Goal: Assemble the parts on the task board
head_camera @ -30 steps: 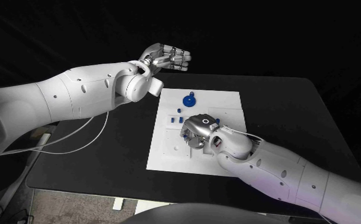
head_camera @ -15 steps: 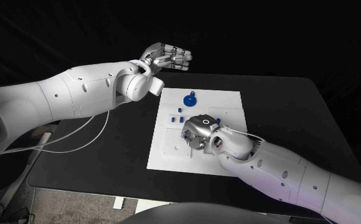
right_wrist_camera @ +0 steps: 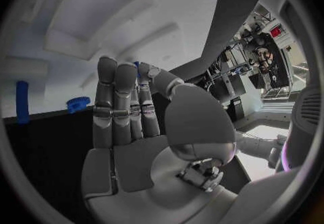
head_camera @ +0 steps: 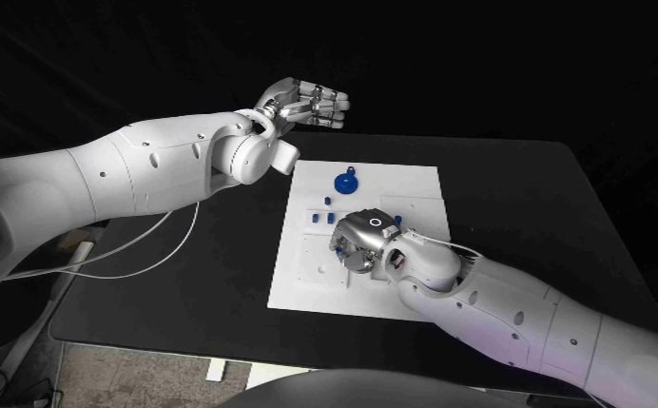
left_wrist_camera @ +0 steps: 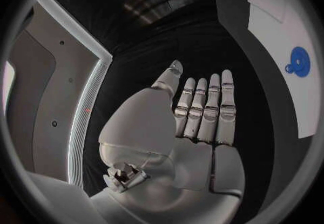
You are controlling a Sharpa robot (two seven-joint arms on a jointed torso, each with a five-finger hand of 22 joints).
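Nearest to us, our right hand (head_camera: 362, 237) sits low over the task board (head_camera: 309, 280), roughly at the board's centre and just toward 5 o'clock from the small blue parts (head_camera: 326, 214). In the right wrist view its fingers (right_wrist_camera: 115, 100) are curled in close together, with the thumb (right_wrist_camera: 162, 81) leaning in against them; a sliver of blue (right_wrist_camera: 137, 65) shows behind the fingertips, but we cannot tell whether the hand is pinching that piece or merely in front of it. That same view shows a blue peg (right_wrist_camera: 22, 102) and a blue toothed piece (right_wrist_camera: 78, 103) on the white board beyond the fingers.

Farther along the board, toward 12 o'clock, lies the round blue part (head_camera: 346, 182), flat on the white surface and apart from the others.

Farthest out, our left hand (head_camera: 304, 104) hangs in the air off the board's 11 o'clock corner, well above the black table (head_camera: 508, 189). Its fingers (left_wrist_camera: 209, 108) are extended side by side and nothing is in its palm.
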